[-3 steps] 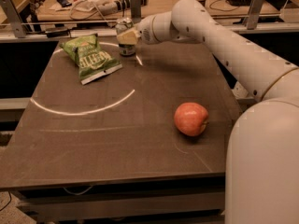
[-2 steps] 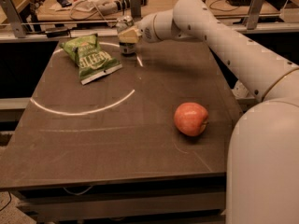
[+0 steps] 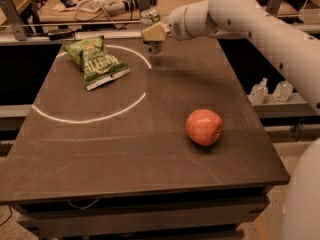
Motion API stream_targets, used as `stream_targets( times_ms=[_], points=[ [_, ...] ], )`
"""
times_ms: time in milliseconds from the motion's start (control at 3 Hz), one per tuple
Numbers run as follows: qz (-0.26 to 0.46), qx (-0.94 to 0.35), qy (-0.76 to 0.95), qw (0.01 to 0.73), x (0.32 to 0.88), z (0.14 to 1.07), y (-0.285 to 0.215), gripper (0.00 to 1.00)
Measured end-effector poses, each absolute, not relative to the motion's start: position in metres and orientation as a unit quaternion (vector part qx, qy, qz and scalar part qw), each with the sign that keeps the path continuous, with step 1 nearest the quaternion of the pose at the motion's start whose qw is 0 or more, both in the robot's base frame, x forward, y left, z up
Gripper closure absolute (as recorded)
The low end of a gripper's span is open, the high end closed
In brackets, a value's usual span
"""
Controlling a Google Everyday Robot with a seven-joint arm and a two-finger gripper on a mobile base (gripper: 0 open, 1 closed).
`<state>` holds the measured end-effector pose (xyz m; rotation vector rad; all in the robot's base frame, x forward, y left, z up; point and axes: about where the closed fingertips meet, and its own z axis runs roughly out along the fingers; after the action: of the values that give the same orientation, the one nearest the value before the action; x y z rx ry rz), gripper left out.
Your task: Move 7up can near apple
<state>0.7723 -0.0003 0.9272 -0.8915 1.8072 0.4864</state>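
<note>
Because the apple (image 3: 204,127) lies well on the near side of my fingers (image 3: 155,32), a little toward the side my arm comes in from, it sets where this carry has to end. It rests alone on the dark counter (image 3: 125,159), with bare surface all round it, so I judge there is room to set something down just beside it on any side. Its nearest edge of the counter is the one on my arm's side; past that edge two small bottles (image 3: 270,90) stand lower down, well clear.

Between the apple and my fingers the counter is open, crossed only by a white ring (image 3: 90,118) drawn on it. The chip bag (image 3: 99,64) lies flat inside that ring, off to the side of my fingers away from the arm and apart from them, so it should not be in the way.

My fingers are closed round the middle of the 7up can (image 3: 149,18), which hangs upright above the counter's far side. Its base is clear of the surface. Beyond my fingers is a cluttered desk (image 3: 100,4), so I judge the free way is toward the apple.
</note>
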Motion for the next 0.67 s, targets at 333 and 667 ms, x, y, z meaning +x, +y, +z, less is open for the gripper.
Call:
stream_targets(
  times_ms=[333, 667],
  points=[
    [0.19, -0.355, 0.765, 0.502, 0.734, 0.943, -0.027, 1.0],
    [0.185, -0.328, 0.782, 0.497, 0.685, 0.954, -0.048, 1.0]
  ],
)
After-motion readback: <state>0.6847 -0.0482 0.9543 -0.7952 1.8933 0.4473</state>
